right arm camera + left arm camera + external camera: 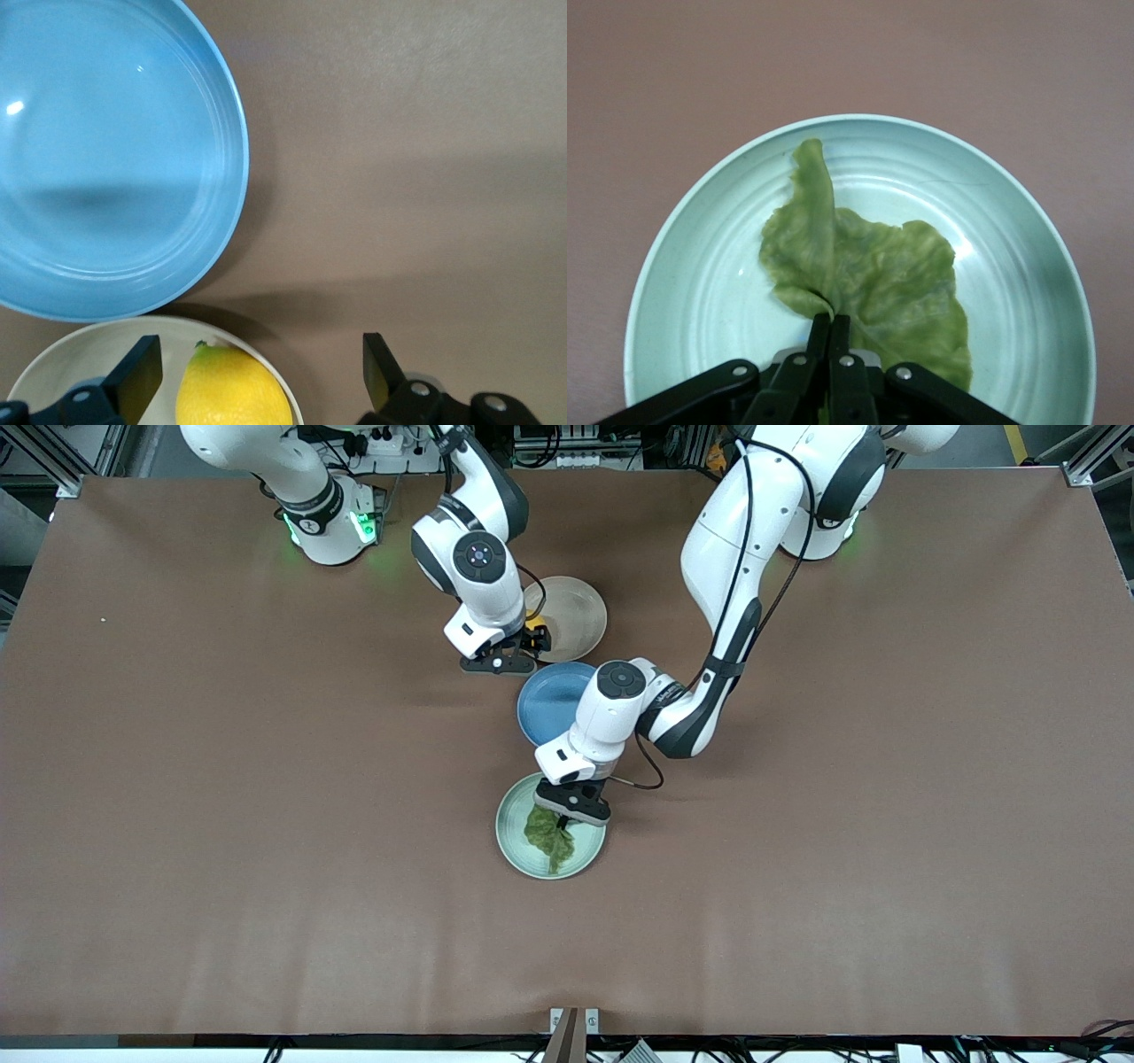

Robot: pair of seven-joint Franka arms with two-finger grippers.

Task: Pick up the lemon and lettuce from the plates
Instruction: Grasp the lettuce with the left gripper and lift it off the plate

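L hand [830, 329]: pinched tight on lettuce [868, 274], on mint plate [700, 292]
R hand [262, 367]: wide open above lemon [232, 387], on beige plate [580, 615]
Blue plate [545, 700]: btwn both plates

Three plates [592, 607], one lemon [233, 390], one lettuce [868, 279]

A bright blue plate [545, 701] — bare, on the brown table [221, 779] — mid-table, two pale plates just beside it

The front camera looks down from high across the table [177, 824]; both wrist cameras look down closely at plates.
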